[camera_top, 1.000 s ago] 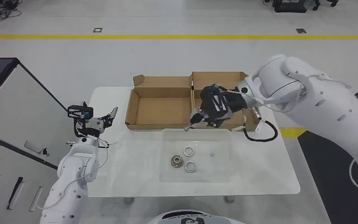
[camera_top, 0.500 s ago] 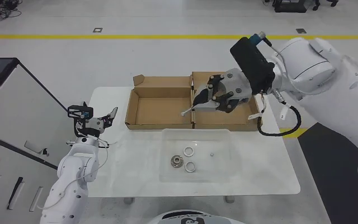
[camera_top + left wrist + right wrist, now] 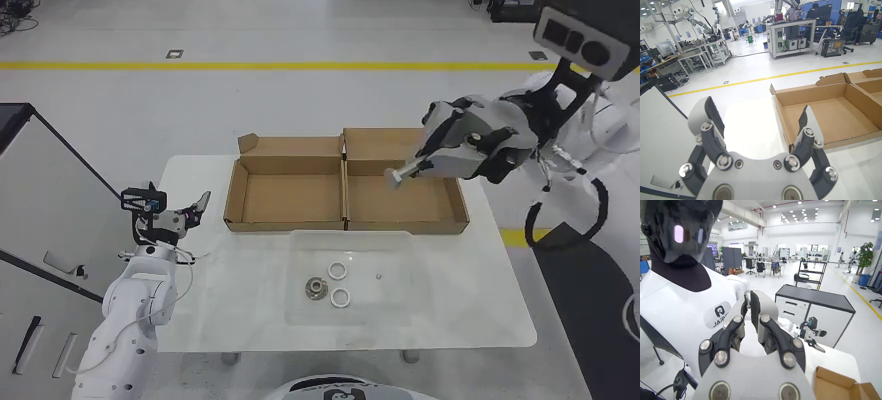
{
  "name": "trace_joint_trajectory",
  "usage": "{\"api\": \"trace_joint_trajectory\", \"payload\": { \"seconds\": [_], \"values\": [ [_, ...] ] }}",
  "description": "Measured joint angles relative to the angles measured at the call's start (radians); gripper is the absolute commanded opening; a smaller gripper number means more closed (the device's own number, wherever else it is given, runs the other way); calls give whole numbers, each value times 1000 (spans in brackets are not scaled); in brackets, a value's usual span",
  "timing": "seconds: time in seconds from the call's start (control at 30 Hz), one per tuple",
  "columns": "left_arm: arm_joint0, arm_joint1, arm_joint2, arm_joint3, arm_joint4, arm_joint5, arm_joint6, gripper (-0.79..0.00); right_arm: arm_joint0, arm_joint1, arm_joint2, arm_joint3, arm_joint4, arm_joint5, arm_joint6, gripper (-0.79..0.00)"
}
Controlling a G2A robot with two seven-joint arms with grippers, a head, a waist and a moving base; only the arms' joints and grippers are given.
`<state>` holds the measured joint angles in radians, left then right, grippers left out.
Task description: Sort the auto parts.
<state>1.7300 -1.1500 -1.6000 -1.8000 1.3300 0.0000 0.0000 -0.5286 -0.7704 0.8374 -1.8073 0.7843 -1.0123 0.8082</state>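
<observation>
Around the table point(image 3: 480, 300): a dark-topped cabinet point(image 3: 810, 306) stands just off its left end. The left gripper point(image 3: 757, 111) hangs over the table's left edge, near that cabinet, with its jaws spread wide and nothing between them. It's well apart from the parts.

The right gripper point(image 3: 403, 173) is on the far right side, jaws clamped on a small threaded bolt point(image 3: 747, 298). The bolt's end pokes out past the fingertips. In the top view it lines up over the left part of the right box point(image 3: 440, 205), and it's held up off the cardboard, not touching.

Containers: two open cardboard boxes sit side by side at the far side of the table, the left box point(image 3: 285, 198) touching the right one, with flaps standing up along their far edges. Just near of them is a clear tray point(image 3: 400, 300). Inside it are a white ring point(image 3: 338, 270), a second ring point(image 3: 342, 297), a metal hub part point(image 3: 315, 289) and a tiny piece point(image 3: 379, 272) too small to make out.
</observation>
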Motion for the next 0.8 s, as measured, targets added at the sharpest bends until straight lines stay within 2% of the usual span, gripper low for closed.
{"api": "trace_joint_trajectory", "payload": {
  "seconds": [0.17, 0.8],
  "values": [
    [0, 0, 0, 0, 0, 0, 0, 0, -23, -14, 7, -2, 30, 0, 0, -785],
    [0, 0, 0, 0, 0, 0, 0, 0, -23, -14, 6, -1, 29, 0, 0, -785]
  ]
}}
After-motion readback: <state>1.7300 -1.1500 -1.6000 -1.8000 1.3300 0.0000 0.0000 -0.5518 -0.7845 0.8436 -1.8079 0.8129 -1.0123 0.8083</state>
